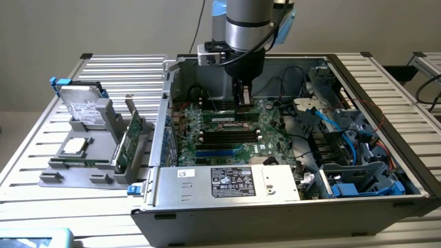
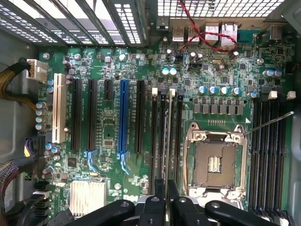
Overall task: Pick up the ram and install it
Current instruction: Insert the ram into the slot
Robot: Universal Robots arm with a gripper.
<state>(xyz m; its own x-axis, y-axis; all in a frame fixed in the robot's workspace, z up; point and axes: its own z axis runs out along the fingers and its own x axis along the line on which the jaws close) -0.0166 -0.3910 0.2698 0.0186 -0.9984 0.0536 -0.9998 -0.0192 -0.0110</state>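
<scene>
Over at the exterior view's left, the slatted bench [image 1: 103,67] carries a grey fixture [image 1: 69,175] with a hard drive [image 1: 84,108] standing in it. A wide green expansion card [image 1: 131,138] is propped on edge just beside the open computer case [image 1: 276,222]. Inside the case, a metal box with a white label [image 1: 276,182] sits along the near wall, and the green motherboard [image 1: 265,126] lies flat behind it. Near the middle, the arm [image 1: 245,26] drops straight down from the top of that view. Its silver segment is upright and its wrist points squarely into the case, so the tool [image 1: 242,98] hangs low over the far part of the board. From the wrist camera the tool [image 2: 166,188] is clamped on the ram [image 2: 168,141], with its black fingers [image 2: 159,207] pressed to either face near the middle of the stick. The ram stands on edge and shows as a thin line running out on both sides of the fingers. It is parallel to the bank of black memory slots [image 2: 155,136] and directly over it, between the blue slot [image 2: 123,117] and the open CPU socket [image 2: 214,162]. Whether its lower edge already touches a slot, I cannot tell. Farther toward the exterior view's right, blue cables [image 1: 331,126] loop past a drive cage [image 1: 358,178] in the case's near corner.
</scene>
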